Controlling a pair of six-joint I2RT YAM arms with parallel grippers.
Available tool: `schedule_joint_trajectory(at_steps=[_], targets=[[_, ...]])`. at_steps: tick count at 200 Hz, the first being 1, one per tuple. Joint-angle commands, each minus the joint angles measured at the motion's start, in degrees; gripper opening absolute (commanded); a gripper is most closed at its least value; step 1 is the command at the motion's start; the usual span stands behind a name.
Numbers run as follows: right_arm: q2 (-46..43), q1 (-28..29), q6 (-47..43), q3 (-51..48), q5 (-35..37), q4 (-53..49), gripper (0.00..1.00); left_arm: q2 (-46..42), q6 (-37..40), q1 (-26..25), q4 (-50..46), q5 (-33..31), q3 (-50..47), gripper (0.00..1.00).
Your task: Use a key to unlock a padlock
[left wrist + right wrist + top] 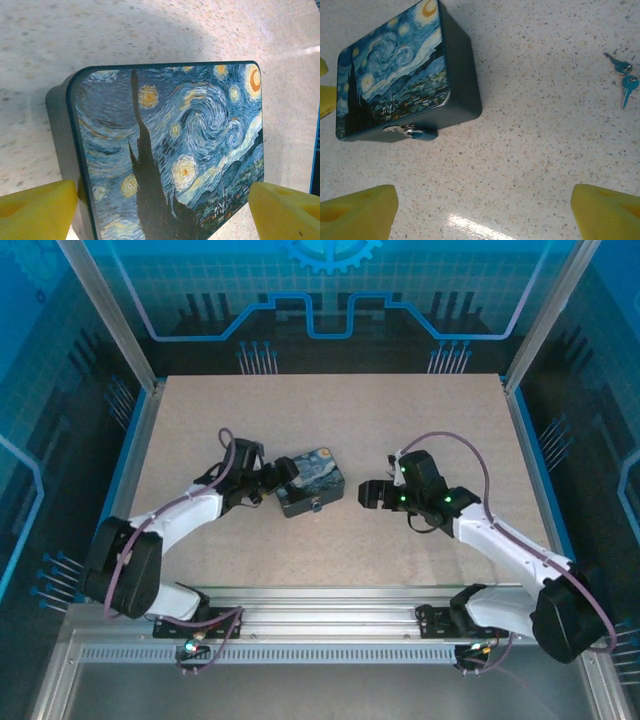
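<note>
No words, numbers or brand marks are showing legibly; the dark blue rectangular tin box [170, 150] is carrying a swirling starry-night painting.

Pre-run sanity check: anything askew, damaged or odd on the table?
Nothing damaged or spilled. The box sits skewed to the table edges, padlock on its front latch. The keys lie apart from it on the bare surface.

Cut off at the left wrist view's lower edge: dark blue tin box with yellow swirls [170, 150], both yellow foam fingertips [35, 210]. Half hidden against the box's front wall, shackle too small to tell: bluish-grey metal padlock [417, 133]. Teeth unreadable: two small bluish metal keys [629, 87].
</note>
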Motion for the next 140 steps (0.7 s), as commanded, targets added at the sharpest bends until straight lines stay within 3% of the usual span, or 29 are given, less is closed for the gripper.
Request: schedule_joint_trajectory(at_steps=[1,29,64,140], targets=[[2.42,0.74,0.89,2.79,-1.06,-0.22,0.90,3.25,3.81,-1.90,0.64,3.72,4.79,0.90],[6.44,0.78,1.29,5.27,-2.10,0.13,0.89,5.50,6.07,-2.35,-1.95,4.79,8.13,0.91],[12.79,0.69,1.36,9.43,-3.03,1.74,0.89,1.90,5.50,-2.35,-0.55,4.15,4.24,0.92],[29.52,0.52,0.65,20.14,-7.84,2.60,0.74,4.91,4.50,-2.35,1.16,6.18,5.22,0.92]])
